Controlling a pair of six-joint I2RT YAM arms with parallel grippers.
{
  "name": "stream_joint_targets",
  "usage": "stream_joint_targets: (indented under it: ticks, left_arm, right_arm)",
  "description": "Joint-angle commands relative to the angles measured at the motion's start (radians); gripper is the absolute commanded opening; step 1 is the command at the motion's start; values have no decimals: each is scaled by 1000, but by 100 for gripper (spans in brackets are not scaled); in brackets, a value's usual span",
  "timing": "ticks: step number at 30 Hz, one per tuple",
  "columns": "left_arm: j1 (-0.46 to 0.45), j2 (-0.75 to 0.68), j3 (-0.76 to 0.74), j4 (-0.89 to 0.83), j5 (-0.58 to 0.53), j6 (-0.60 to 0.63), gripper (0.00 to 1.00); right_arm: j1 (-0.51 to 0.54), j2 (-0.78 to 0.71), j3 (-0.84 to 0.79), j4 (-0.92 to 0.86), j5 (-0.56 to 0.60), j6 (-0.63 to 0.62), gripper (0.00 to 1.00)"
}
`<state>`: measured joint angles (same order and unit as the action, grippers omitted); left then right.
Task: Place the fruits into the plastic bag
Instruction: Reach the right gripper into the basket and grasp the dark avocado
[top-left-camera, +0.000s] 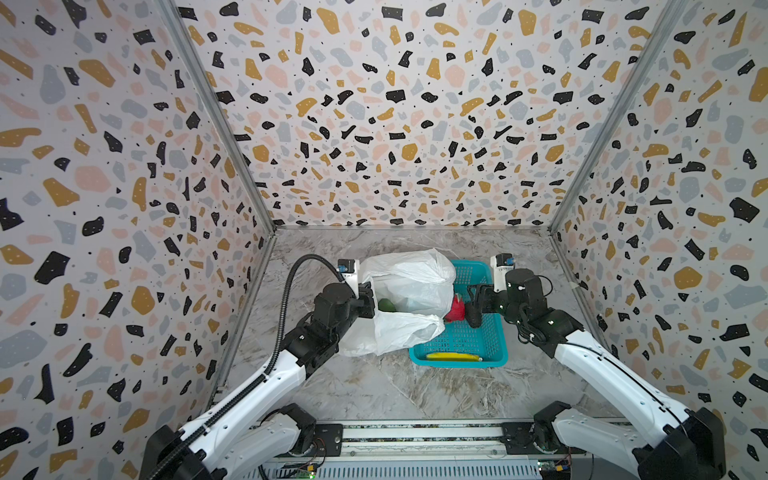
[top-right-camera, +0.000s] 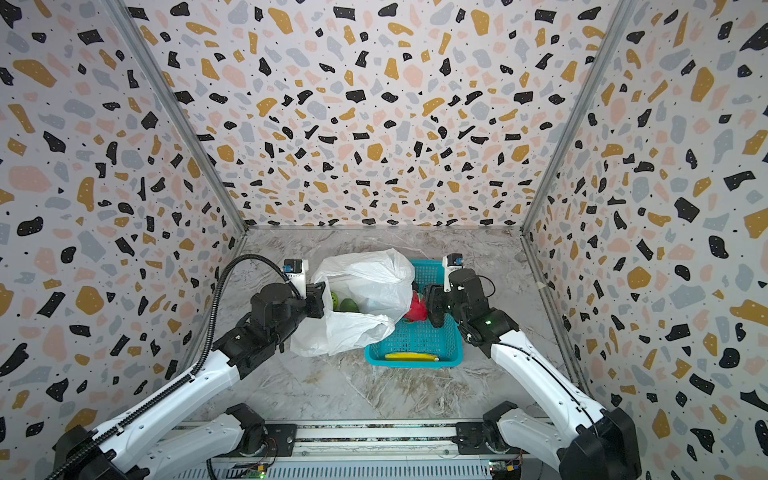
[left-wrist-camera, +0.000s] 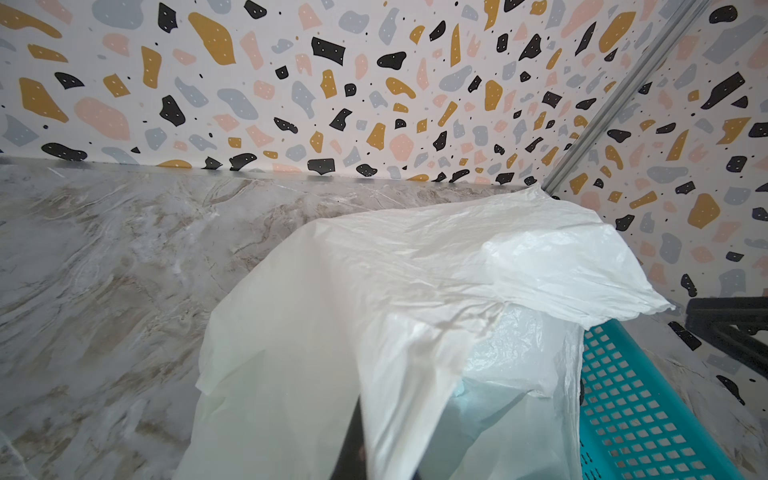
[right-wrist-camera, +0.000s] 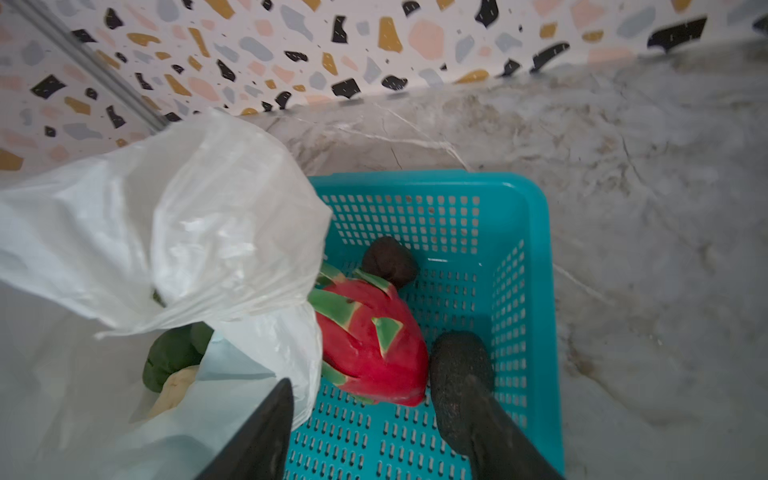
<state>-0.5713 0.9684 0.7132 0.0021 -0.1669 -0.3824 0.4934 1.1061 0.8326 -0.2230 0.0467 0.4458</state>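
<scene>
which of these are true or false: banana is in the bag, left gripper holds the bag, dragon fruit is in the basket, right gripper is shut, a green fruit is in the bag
1. The banana is in the bag. False: it lies in the basket, at its near edge.
2. The left gripper holds the bag. True: it is shut on the bag's edge.
3. The dragon fruit is in the basket. True, right beside the bag.
4. The right gripper is shut. False: its jaws stand apart by the dragon fruit.
5. A green fruit is in the bag. True.
</scene>
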Motion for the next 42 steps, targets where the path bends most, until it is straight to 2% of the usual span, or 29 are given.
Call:
stream_joint_targets:
  ticks: [1, 8, 15, 18, 23, 28, 31, 36, 39, 42]
  left_arm:
    - [5, 0, -9, 44, -11, -9, 0]
    - [5, -13, -17, 46, 1, -27, 0]
    - [5, -32, -26, 44, 10, -39, 0]
    - [5, -43, -32, 45, 11, -40, 0]
    - [5, -48, -32, 44, 10, -32, 0]
    - [5, -40, -34, 50, 11, -33, 0]
    - [5, -36, -33, 53, 14, -35, 0]
    - [5, -30, -29, 55, 17, -33, 0]
    - [5, -29, -27, 53, 17, -33, 0]
    - [5, -29, -27, 52, 21, -33, 0]
  right_arm:
    - [-2, 104, 40, -120, 61, -18, 48]
    - [-6, 330, 143, -141, 148, -37, 44]
    - [-11, 523, 232, -154, 174, -49, 45]
    - [-9, 586, 256, -178, 173, -38, 48]
    - [5, 610, 231, -180, 167, -15, 61]
    - [16, 630, 201, -152, 119, 0, 65]
    - [19, 640, 197, -139, 87, 1, 59]
    - [18, 605, 177, -121, 35, 3, 41]
    - [18, 530, 150, -106, 29, 4, 32]
    - [22, 392, 113, -81, 30, 3, 29]
